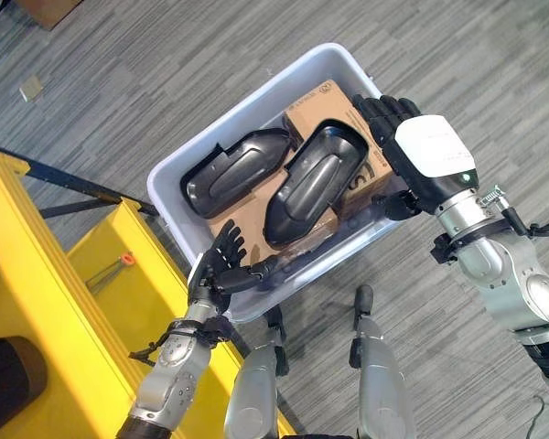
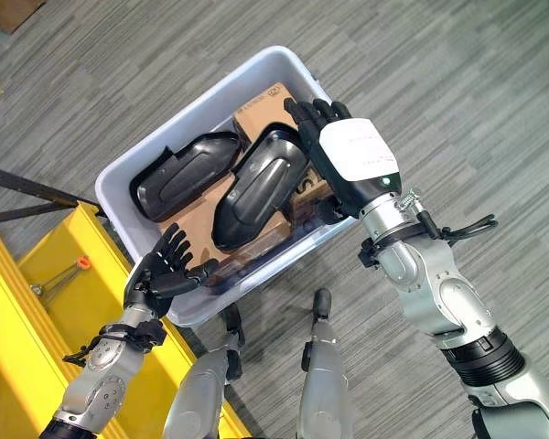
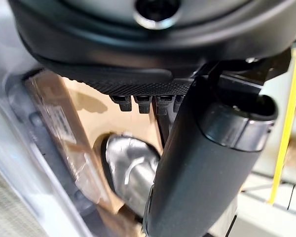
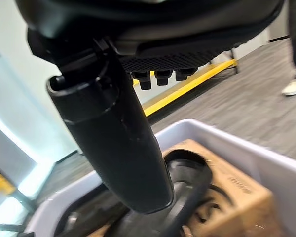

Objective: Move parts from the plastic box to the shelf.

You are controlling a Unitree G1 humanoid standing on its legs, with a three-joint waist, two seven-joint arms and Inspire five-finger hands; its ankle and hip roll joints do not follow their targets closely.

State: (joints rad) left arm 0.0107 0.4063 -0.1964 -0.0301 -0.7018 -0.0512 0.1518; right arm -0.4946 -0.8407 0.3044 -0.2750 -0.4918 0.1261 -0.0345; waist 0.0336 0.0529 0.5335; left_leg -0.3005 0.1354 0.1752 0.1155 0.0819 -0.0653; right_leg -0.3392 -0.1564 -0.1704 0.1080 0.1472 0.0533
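Fingers of the left hand (image 1: 221, 265) are spread at the plastic box's (image 1: 256, 91) near wall — nothing is grasped. Two black parts (image 1: 316, 183) are seen lying on cardboard (image 1: 247, 215) inside; the right hand (image 1: 412, 142) is held straight-fingered, released, over its far side, away from the yellow shelf (image 1: 46, 302).

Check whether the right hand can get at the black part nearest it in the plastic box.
Probably yes. The right hand hangs open at the plastic box's right rim, its fingers already over the near black part, which lies uncovered on top of cardboard with nothing between.
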